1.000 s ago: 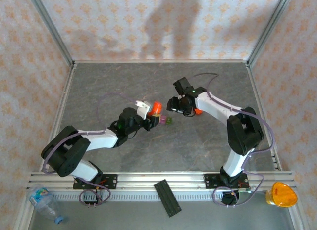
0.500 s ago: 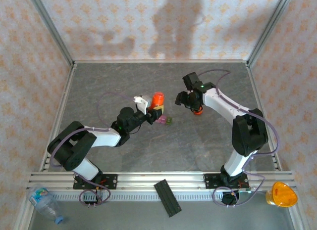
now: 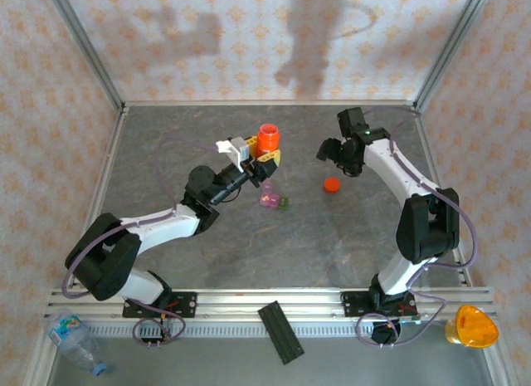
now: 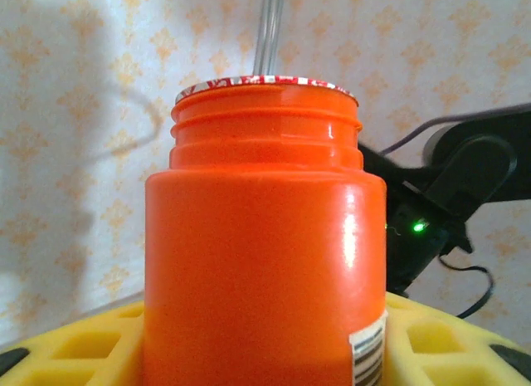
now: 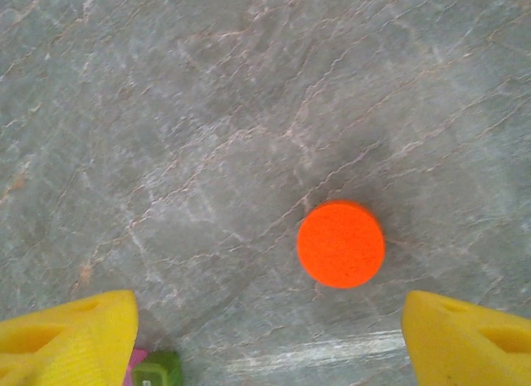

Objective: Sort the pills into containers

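The containers (image 3: pixel 272 200), a tiny pink-and-green cluster, sat mid-table (image 3: pixel 207 261) between the arms. Just beside them the left gripper (image 3: pixel 264 157) pinched an uncapped orange bottle (image 3: pixel 267 140), while the right gripper (image 3: pixel 338 150) hung with fingers spread over the red cap (image 3: pixel 331 184).

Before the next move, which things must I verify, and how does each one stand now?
1. Cap off: ok. The cap lies flat on the table, apart from the orange bottle.
2. Grip on the bottle: ok. The left pincer holds it upright.
3. Right pincer free: ok. It is open above the cap and touches nothing.
4. Bottle mouth clear: cannot tell. A red-and-white edge at the top may be a seal.
5. Containers ready: cannot tell. They are too small to see whether they are open.
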{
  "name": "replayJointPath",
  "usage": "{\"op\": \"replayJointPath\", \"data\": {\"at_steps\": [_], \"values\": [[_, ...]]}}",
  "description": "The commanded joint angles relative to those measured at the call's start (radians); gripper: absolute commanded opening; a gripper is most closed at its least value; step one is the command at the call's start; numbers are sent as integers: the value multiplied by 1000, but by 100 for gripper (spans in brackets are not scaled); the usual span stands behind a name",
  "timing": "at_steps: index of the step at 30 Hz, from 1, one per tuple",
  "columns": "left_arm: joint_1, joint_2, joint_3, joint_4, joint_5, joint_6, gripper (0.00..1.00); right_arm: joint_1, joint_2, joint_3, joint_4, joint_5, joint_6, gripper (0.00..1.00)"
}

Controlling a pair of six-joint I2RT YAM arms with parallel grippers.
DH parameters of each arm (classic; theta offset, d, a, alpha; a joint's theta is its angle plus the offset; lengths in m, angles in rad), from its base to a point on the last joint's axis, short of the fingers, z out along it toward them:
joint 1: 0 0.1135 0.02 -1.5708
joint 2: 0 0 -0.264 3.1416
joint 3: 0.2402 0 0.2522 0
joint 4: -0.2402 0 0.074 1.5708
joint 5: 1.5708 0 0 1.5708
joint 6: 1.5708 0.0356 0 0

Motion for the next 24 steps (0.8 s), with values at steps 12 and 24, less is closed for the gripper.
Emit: {"op": "replayJointPath", "data": {"at_steps": [12, 24], "values": [[-6, -51, 0, 69, 34, -30, 0, -37, 183, 69, -129, 22, -116, 80], [-6, -48, 17, 51, 47, -65, 0, -33, 242, 70, -137, 21, -136, 78]]}}
